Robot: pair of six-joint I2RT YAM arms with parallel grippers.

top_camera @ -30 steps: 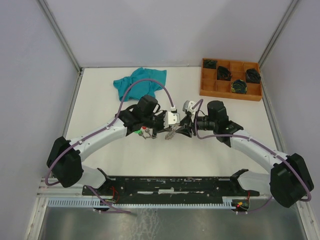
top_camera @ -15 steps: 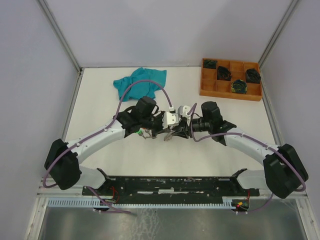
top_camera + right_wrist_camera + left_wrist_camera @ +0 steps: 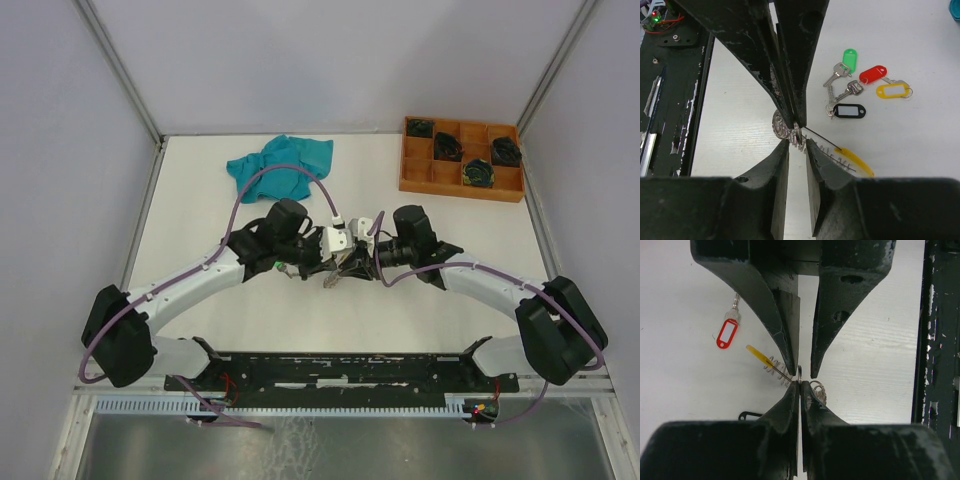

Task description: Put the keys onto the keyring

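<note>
Silvery keyring point(image 3: 798, 131): at the spot where both sets of fingertips meet, seen almost edge-on.
Left gripper point(image 3: 799, 385): fingers pressed together on the keyring wire.
Right gripper point(image 3: 798, 144): tip to tip with the left gripper. A narrow gap shows between its fingers, with ring metal in the gap. Whether it grips cannot be told.
Sleeve point(image 3: 856, 161): yellow, running sideways just beside the fingertips, with coiled wire alongside it.
Keys point(image 3: 850, 90): loose on the table point(image 3: 920, 145), near the grippers, clear of all fingers and apart from the keyring.
Tags: green point(image 3: 851, 56), red point(image 3: 872, 74), yellow point(image 3: 892, 90) and black point(image 3: 849, 111), in one cluster.
Tray point(image 3: 412, 176): well beyond the right gripper, with dark bundles in some compartments.
Cloth point(image 3: 280, 162): teal, crumpled, well beyond the left gripper.
</note>
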